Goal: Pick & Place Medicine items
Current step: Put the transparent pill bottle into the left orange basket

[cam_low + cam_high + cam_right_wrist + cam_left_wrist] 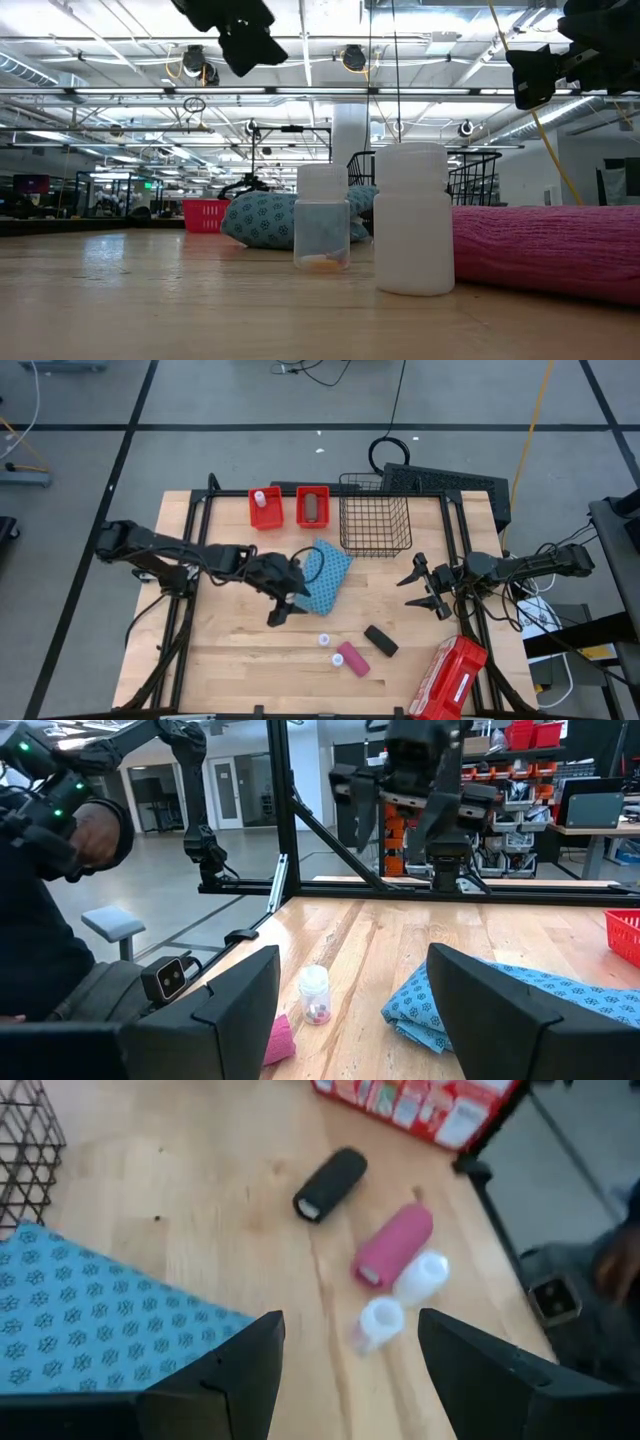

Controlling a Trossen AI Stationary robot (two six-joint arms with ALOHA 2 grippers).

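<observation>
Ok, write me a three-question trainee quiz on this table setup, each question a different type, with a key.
1. True or false: the left gripper is open and holds nothing.
2. Multiple choice: what lies right beside the pink tube? A) a wire basket B) a small white-capped vial C) a red bin
3. Fill in: the black oblong box lies on the bare wood between the pink tube and the ____ gripper.

Key
1. True: in the left wrist view its fingers stand apart with nothing between them.
2. B: the vial sits next to the tube.
3. Right: the right gripper hovers open near the table's right edge.
</observation>
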